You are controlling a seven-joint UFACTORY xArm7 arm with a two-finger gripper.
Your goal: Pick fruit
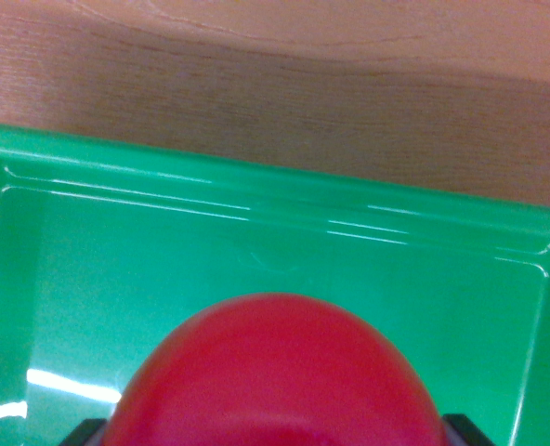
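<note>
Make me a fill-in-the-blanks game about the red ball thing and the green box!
1. The round fruit at the bottom of the wrist view is ____ in colour.
2. Behind the fruit lies a tray whose colour is ____.
3. The tray rests on a table made of ____.
4. The rest of the tray's floor holds ____ other fruit.

Missing words: red; green; wood; no
</note>
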